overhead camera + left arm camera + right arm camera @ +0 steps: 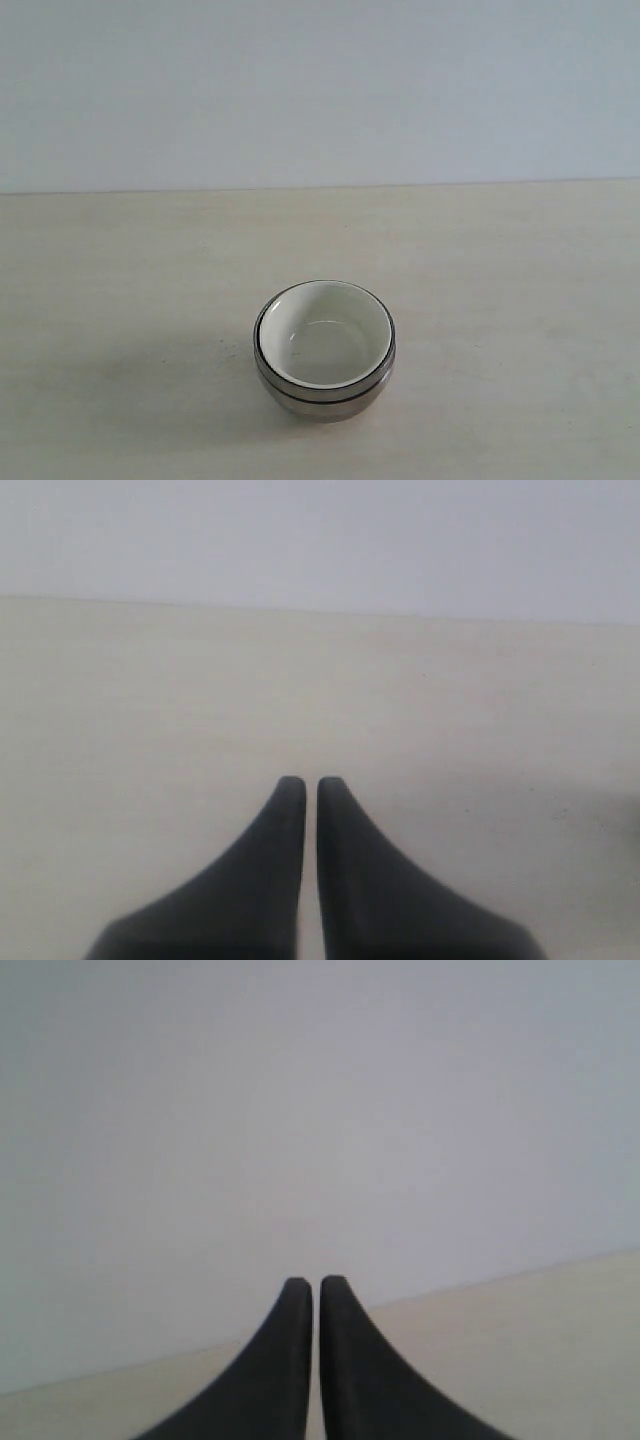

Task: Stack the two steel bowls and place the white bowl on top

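In the exterior view the white bowl (325, 338) sits nested inside the two steel bowls (322, 393), which are stacked one in the other near the table's front middle. Only the steel rims and a band of their outer wall show. Neither arm appears in that view. The left gripper (311, 783) is shut with nothing in it, over bare table. The right gripper (316, 1282) is also shut and holds nothing, facing the wall above the table's far edge. Only a sliver of the bowl stack shows at the right edge of the left wrist view, and no bowl shows in the right wrist view.
A pale wooden table (520, 300) runs to a plain light wall (320, 90) at the back. A soft shadow lies on the table left of the stack.
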You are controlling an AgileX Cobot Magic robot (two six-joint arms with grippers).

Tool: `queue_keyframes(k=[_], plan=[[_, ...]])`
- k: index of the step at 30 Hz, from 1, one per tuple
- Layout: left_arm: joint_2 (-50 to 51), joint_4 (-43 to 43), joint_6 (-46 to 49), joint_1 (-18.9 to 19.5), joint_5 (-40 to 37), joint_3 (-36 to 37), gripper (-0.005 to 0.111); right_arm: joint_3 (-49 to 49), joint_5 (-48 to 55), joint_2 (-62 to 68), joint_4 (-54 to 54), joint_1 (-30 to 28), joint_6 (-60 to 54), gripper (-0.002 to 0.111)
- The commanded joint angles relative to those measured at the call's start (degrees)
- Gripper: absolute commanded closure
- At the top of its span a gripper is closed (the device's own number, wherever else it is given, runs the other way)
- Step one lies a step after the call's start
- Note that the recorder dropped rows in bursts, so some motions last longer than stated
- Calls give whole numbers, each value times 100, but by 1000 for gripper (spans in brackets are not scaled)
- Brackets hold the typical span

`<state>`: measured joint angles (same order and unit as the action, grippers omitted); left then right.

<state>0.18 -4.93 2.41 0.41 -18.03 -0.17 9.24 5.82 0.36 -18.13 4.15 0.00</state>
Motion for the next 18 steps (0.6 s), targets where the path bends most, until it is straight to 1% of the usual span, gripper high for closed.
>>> queue_keyframes(k=[1,4,6,14,18], plan=[[-18,0,-27,-29,41,17,103,-597,-411,-36,-64,-14,94,108],[-18,0,-27,-29,41,17,103,-924,-534,-36,-64,-14,94,108],[-18,0,-27,-29,41,17,103,-924,-582,-36,-64,-14,94,108],[-18,0,-27,-29,41,17,103,-924,-170,-36,-40,-14,-378,108],[-18,0,-27,-29,41,17,103,-924,246,-36,-43,-14,-799,108]])
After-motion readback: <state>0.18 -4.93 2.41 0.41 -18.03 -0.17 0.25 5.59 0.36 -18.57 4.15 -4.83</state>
